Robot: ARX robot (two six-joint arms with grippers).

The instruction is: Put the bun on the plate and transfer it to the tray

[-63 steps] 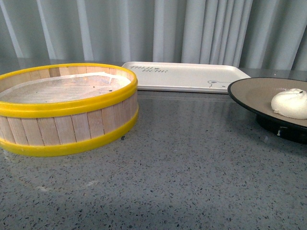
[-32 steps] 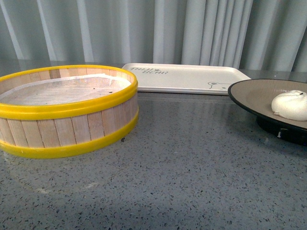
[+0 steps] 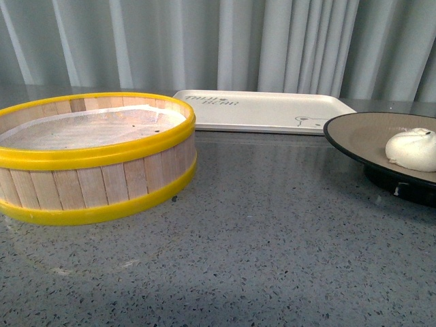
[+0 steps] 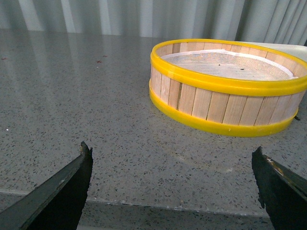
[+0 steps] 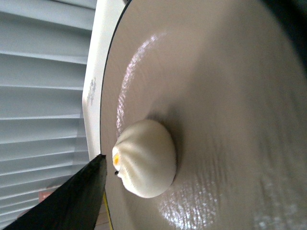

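The white pleated bun (image 3: 411, 149) lies on the beige plate (image 3: 361, 133) with the black rim, at the right edge of the front view. The white tray (image 3: 262, 109) lies flat behind, apart from the plate. Neither gripper shows in the front view. In the right wrist view the bun (image 5: 146, 158) rests on the plate (image 5: 225, 86). My right gripper (image 5: 192, 191) is open over it, and its one visible finger (image 5: 72, 201) is close beside the bun. My left gripper (image 4: 172, 191) is open and empty, low over the table's near edge.
A yellow-rimmed wooden steamer basket (image 3: 95, 157) lined with white paper stands at the left; it also shows in the left wrist view (image 4: 225, 105), beyond the open fingers. Grey speckled tabletop (image 3: 272, 245) lies between basket and plate. Grey curtains hang behind.
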